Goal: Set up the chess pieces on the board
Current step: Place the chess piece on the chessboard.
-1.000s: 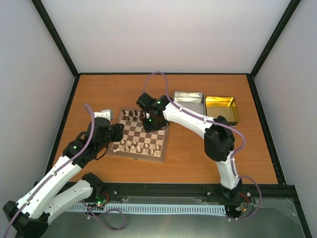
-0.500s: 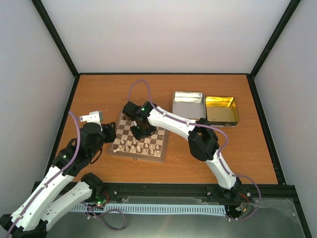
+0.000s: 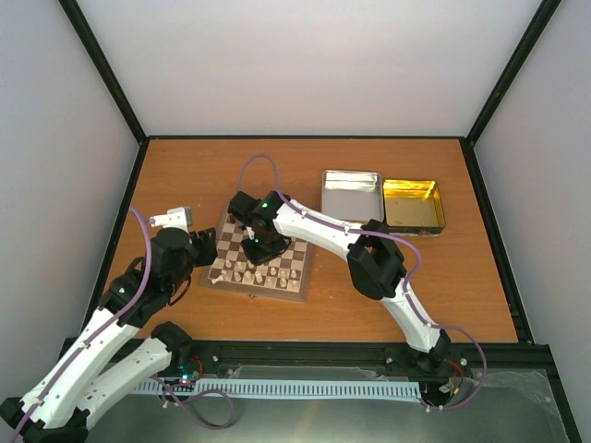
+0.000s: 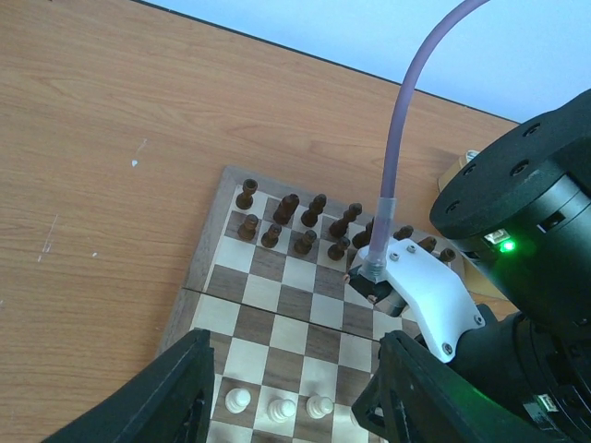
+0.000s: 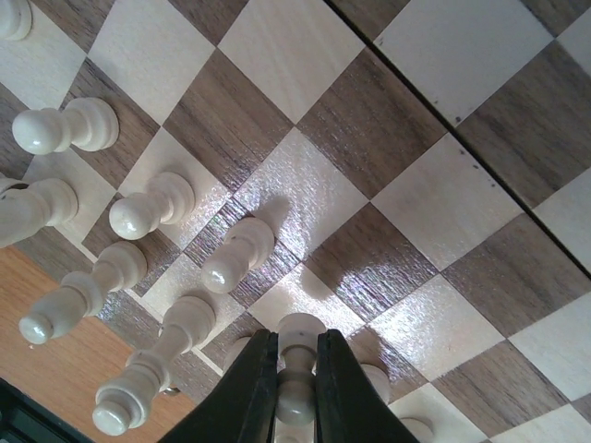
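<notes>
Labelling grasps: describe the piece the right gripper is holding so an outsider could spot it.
Start at the checkered board on the wooden table. On its cream side, look for the cream piece pinched in the black right gripper. The neighbouring cream pawns all stand free, untouched.

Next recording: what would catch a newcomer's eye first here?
The right pincer, low over the board, is shut on a cream chess piece among other standing cream pieces. Next comes the left pincer, open and empty by the board's left edge. A gold tin sits beside a silver tin, right of the board.
</notes>
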